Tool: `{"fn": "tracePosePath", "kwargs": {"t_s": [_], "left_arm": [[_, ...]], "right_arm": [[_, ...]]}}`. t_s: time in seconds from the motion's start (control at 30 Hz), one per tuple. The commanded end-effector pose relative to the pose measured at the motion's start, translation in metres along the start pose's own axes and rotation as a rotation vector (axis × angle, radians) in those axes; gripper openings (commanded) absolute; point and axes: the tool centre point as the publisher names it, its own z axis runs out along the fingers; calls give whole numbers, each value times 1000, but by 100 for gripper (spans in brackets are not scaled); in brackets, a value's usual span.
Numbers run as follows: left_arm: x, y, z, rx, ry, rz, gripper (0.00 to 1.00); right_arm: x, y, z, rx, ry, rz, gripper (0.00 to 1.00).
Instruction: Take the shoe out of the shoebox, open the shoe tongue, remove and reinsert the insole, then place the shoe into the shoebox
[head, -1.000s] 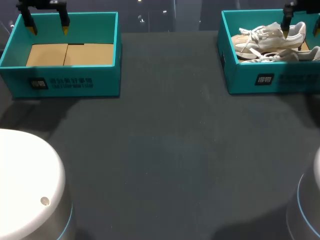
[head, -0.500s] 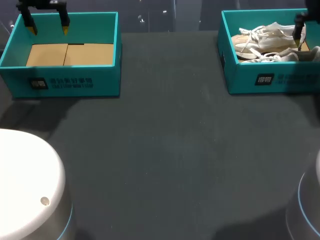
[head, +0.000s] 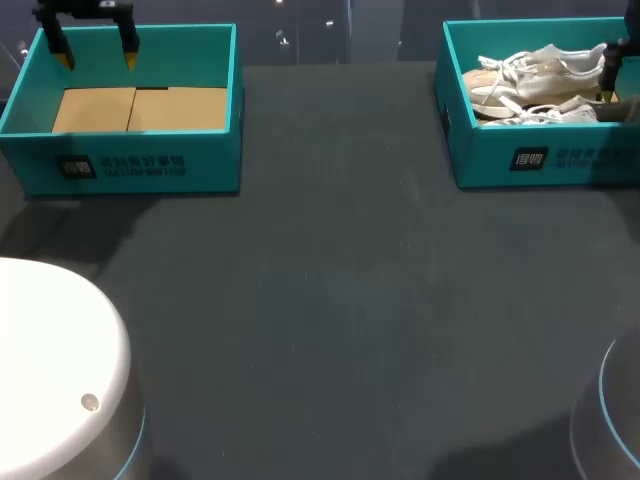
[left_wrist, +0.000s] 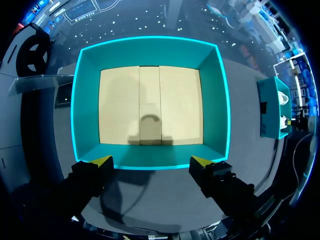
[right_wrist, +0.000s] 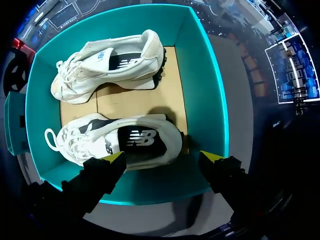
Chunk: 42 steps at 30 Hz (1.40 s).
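Two white sneakers lie on their sides in the teal shoebox (head: 540, 160) at the table's far right. In the head view the far shoe (head: 540, 68) lies beyond the near shoe (head: 548, 112). My right gripper (head: 612, 85) hangs over the box's right end, partly cut off by the view's edge. In the right wrist view it (right_wrist: 162, 156) is open above the box wall (right_wrist: 205, 90), its yellow tips straddling the heel half of the near shoe (right_wrist: 125, 142) without touching it. The far shoe (right_wrist: 110, 62) lies ahead. My left gripper (head: 95, 45) is open.
A second teal box (head: 130, 165) at the far left holds only a cardboard floor (left_wrist: 150, 105). My left gripper (left_wrist: 151, 161) hovers above its wall. The dark table (head: 330, 300) spreads between the boxes. White rounded arm bases (head: 50, 370) sit at the front corners.
My right gripper has shifted to the right and lower over the shoebox, from above the far shoe to the box's right end. The left arm has not moved.
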Motion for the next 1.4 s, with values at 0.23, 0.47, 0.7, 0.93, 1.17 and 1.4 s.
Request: {"fn": "tracePosePath", "kwargs": {"t_s": [0.23, 0.47, 0.7, 0.93, 1.17, 1.4], "left_arm": [[0, 0, 0, 0, -1, 0, 100], [0, 0, 0, 0, -1, 0, 100], [0, 0, 0, 0, -1, 0, 100], [0, 0, 0, 0, -1, 0, 100], [0, 0, 0, 0, -1, 0, 100], [0, 0, 0, 0, -1, 0, 100]], "right_arm": [[-9, 8, 17, 26, -6, -4, 93], [-14, 10, 29, 24, 9, -7, 85], [-14, 12, 40, 24, 21, -14, 80], [-11, 11, 50, 39, 28, -24, 72], [-10, 12, 55, 48, 39, -22, 64], [-11, 13, 59, 52, 40, -21, 62]]}}
